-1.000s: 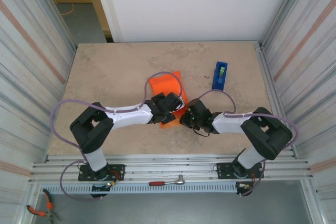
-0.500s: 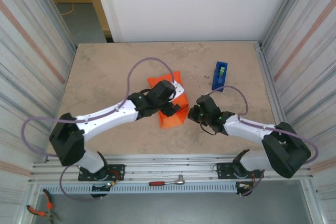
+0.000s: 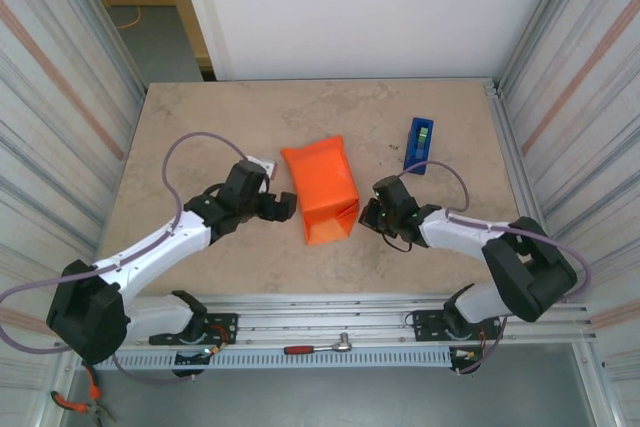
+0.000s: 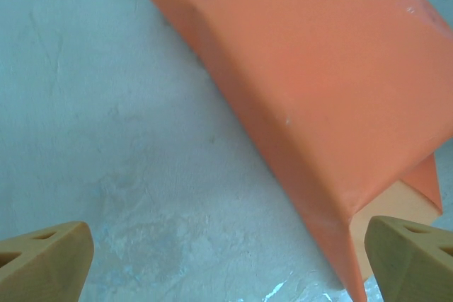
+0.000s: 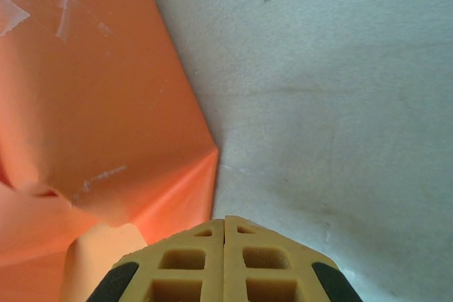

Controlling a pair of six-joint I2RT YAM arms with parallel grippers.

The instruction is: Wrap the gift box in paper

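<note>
The orange paper (image 3: 320, 187) lies folded into a boxy parcel in the middle of the table. The gift box is hidden inside it; a pale surface (image 4: 398, 206) shows in the parcel's open near end, and I cannot tell what it is. My left gripper (image 3: 285, 205) stands open just left of the parcel, apart from it; in the left wrist view the paper (image 4: 333, 68) fills the upper right, with bare table between the fingers (image 4: 49, 259). My right gripper (image 3: 368, 215) is shut on nothing at the parcel's near right corner, beside the paper (image 5: 92, 90).
A blue tape dispenser (image 3: 418, 144) stands at the back right. Corrugated metal walls close in both sides of the table (image 3: 200, 127). A ratchet tool (image 3: 320, 348) lies on the rail in front of the arm bases.
My left gripper has pulled back leftward off the parcel and opened wider. The whole orange parcel now shows. The right gripper stayed shut near the parcel's right corner.
</note>
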